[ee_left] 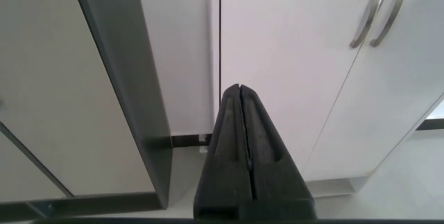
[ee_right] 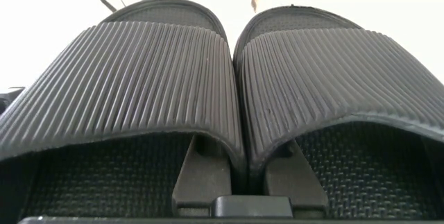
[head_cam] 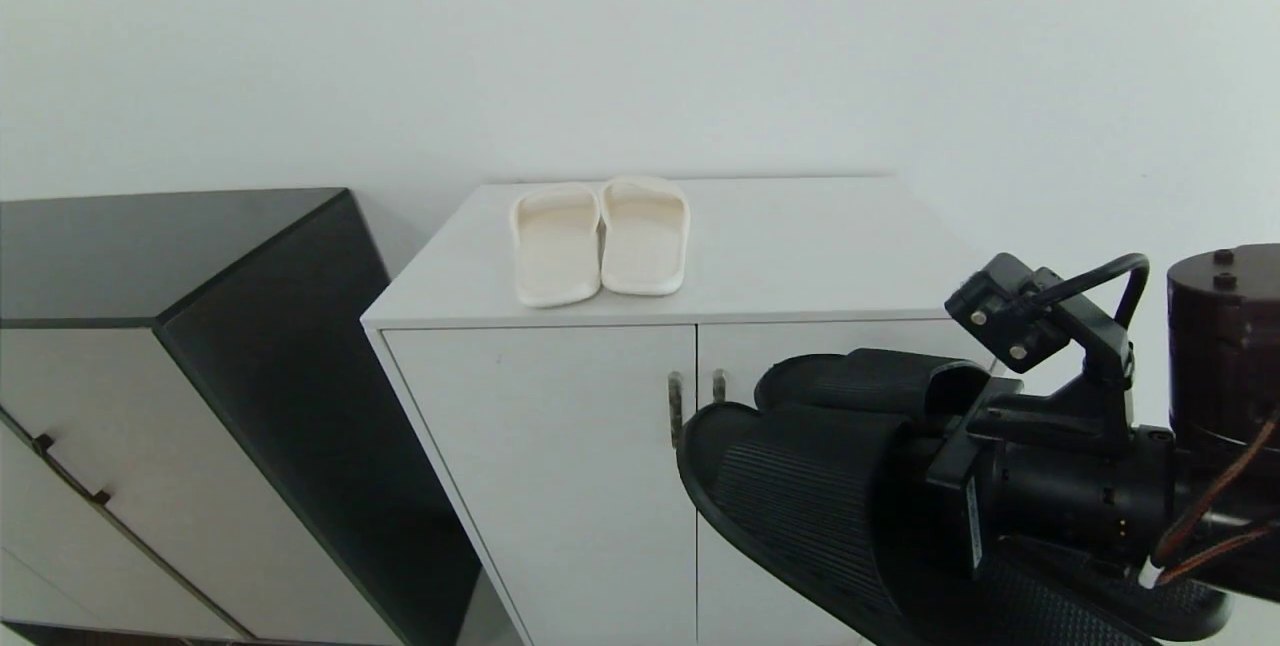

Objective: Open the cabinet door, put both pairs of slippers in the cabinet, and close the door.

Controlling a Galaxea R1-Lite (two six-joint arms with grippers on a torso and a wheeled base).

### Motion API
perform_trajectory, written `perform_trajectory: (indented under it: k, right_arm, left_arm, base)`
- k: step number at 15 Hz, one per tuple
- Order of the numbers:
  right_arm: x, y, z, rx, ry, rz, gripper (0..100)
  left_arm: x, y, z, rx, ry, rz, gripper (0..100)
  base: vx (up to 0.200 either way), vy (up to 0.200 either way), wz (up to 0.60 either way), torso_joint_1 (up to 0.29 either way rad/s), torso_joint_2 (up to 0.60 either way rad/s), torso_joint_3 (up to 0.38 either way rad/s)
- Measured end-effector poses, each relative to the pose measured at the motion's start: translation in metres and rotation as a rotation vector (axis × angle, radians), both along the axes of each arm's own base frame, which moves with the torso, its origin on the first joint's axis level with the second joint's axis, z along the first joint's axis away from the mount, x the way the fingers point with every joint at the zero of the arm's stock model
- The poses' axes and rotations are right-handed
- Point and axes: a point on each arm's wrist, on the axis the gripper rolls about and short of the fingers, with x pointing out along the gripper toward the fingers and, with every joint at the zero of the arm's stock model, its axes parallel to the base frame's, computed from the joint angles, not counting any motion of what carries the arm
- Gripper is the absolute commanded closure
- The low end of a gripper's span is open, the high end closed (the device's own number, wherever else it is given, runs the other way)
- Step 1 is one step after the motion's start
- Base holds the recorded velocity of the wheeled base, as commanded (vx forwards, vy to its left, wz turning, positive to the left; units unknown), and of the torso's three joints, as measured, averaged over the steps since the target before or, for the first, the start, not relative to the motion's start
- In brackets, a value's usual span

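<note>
Little is done yet: the cabinet point(head_cam: 800, 256) is shut, and the white slippers point(head_cam: 598, 239) lie on its top. Our right gripper point(ee_right: 244, 182) pinches the black slippers point(head_cam: 800, 486) together, level before the right door point(head_cam: 800, 338). Our left gripper point(ee_left: 248, 154), pressed together, hangs low before the left door point(head_cam: 560, 466).

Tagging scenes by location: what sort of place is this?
Probably a home entryway, or a mock-up of one: closed white cabinet with cream slippers on top, a dark cabinet beside it, black slippers in the right claw.
</note>
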Motion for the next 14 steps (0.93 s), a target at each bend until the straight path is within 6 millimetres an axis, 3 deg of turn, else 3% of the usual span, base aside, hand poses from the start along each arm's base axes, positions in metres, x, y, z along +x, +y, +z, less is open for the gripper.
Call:
perform_trajectory:
  k: [6,7,14]
  right_arm:
    - [0.0022,-0.0003,-0.0021,-0.005,0.005,-0.007,100]
    - [0.0023,-0.0002,-0.002,-0.005,0.004,-0.007,100]
    - [0.0011,-0.0006,-0.0057,-0.017,-0.003,-0.002,100]
  left_arm:
    - [-0.0014,-0.0002,-0.0004,0.005,-0.019,0.009,100]
    - [-0.0015,-0.0002,-0.0004,0.002,-0.02,0.01,0]
    - [-0.0016,-0.0002,-0.0005,0.0,-0.022,0.01,0]
  base:
    - [0.0,0.0,0.0,-0.176,0.5,0.315]
    - [0.0,0.0,0.0,-0.154,0.47,0.32]
    - [0.0,0.0,0.0,-0.113,0.46,0.344]
